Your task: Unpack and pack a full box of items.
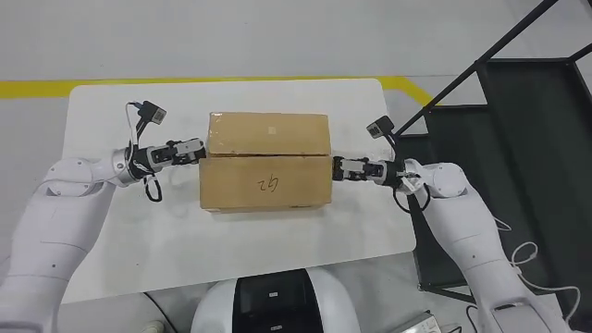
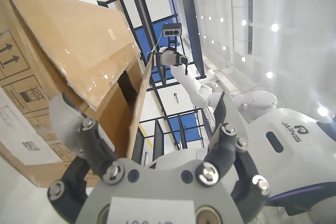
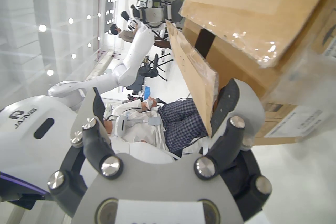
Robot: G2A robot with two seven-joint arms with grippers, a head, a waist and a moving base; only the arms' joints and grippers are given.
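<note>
A brown cardboard box (image 1: 266, 174) stands in the middle of the white table (image 1: 120, 240). Torn clear tape clings to its two top flaps. My left gripper (image 1: 196, 148) is at the box's left end, open. In the left wrist view, the lifted edge of the near flap (image 2: 136, 114) stands between its fingers (image 2: 63, 109), and a dark gap shows under the flaps. My right gripper (image 1: 337, 167) is open at the right end. There the same flap's edge (image 3: 202, 88) lies against one pad (image 3: 225, 104), and the other finger stands well apart from it.
A black metal frame with steps (image 1: 499, 120) stands close to the table's right edge, behind my right arm. Yellow floor tape (image 1: 37, 88) runs behind the table. Bare tabletop lies in front of the box and to its left.
</note>
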